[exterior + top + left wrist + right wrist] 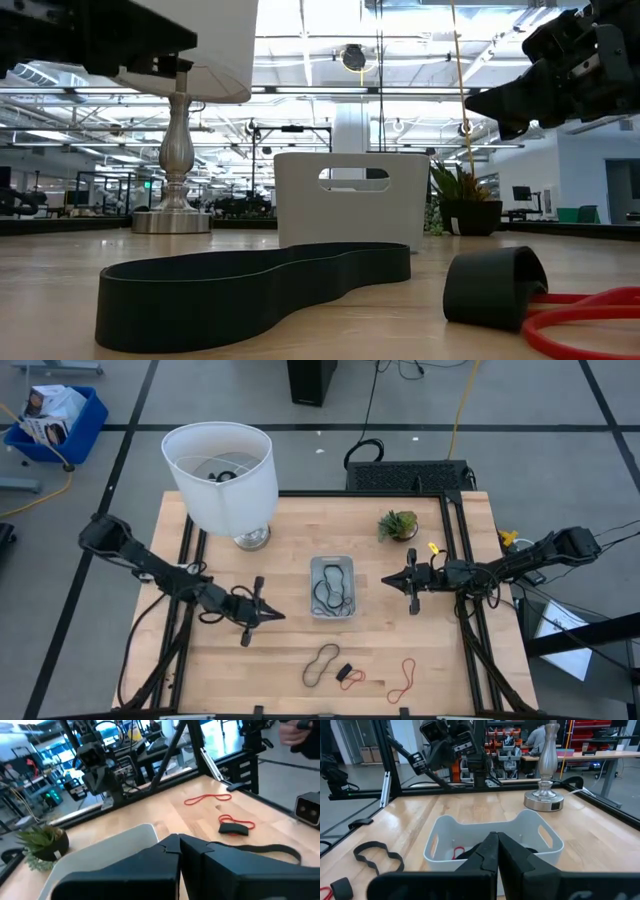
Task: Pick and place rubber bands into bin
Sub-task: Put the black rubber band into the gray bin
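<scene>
Two grippers, left (272,616) and right (388,581), fingers pressed together and empty, flank the bin (332,563); four rubber bands (321,665) await pickup.

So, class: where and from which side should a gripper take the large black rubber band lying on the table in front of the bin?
Probably from straight above, at the narrow waist of the black rubber band. It lies flat in a figure-eight, and there its two strands run closest, so the fingers could pinch both together.
</scene>
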